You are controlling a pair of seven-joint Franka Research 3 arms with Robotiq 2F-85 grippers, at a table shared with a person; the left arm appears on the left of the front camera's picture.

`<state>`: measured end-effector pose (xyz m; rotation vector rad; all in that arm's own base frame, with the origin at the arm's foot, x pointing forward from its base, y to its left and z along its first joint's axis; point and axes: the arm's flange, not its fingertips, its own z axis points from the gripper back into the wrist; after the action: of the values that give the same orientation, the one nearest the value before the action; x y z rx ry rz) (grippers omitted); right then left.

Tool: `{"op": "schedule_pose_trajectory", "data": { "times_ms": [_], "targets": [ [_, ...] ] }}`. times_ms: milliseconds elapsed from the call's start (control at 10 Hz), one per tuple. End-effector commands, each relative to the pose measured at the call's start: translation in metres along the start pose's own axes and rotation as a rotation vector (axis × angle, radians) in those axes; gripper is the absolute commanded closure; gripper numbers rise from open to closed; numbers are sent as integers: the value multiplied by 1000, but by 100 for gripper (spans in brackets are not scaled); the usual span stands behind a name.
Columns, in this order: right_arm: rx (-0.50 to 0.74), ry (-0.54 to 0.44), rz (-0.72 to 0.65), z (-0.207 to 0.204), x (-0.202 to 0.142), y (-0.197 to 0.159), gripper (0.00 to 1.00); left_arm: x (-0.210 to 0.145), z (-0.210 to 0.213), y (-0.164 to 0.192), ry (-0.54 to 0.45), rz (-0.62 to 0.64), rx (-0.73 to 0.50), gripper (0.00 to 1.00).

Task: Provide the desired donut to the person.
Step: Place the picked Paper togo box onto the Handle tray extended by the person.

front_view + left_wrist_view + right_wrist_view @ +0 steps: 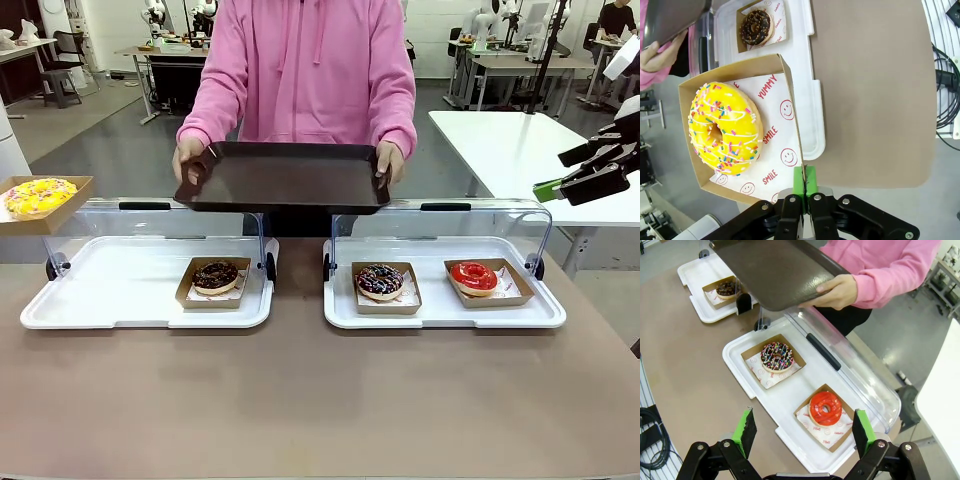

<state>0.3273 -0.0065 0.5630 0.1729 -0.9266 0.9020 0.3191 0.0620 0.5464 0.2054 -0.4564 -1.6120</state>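
Yellow sprinkled donut held up in its box, person waiting with a tray

We see the yellow donut (725, 129), iced with white drizzle and coloured sprinkles, lying flat on smiley-printed paper in an open cardboard box (730, 70); the left gripper (804, 172) pinches the box's side wall with its jaws closed, holding it level off the left end of the table (300, 400). Across from us stands the person (305, 70) in a bright pink hoodie, at the middle, both hands (188, 160) gripping the ends of a dark tray (283, 175) held out over the far edge
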Motion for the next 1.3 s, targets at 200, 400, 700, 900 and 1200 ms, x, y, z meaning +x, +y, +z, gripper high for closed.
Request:
{"op": "schedule_pose_trajectory", "data": {
  "times_ms": [200, 400, 700, 900, 1200],
  "targets": [
    [9, 3, 0, -1, -1, -1, 0, 0, -1, -2, 28, 17, 16, 100],
    [9, 3, 0, -1, -1, -1, 0, 0, -1, -2, 28, 17, 16, 100],
    [9, 3, 0, -1, -1, -1, 0, 0, -1, -2, 28, 17, 16, 100],
    [9, 3, 0, -1, -1, -1, 0, 0, 0, 0, 0, 0, 0, 99],
    [9, 3, 0, -1, -1, -1, 0, 83, 32, 96, 132, -41, -81, 99]
  ]
}}
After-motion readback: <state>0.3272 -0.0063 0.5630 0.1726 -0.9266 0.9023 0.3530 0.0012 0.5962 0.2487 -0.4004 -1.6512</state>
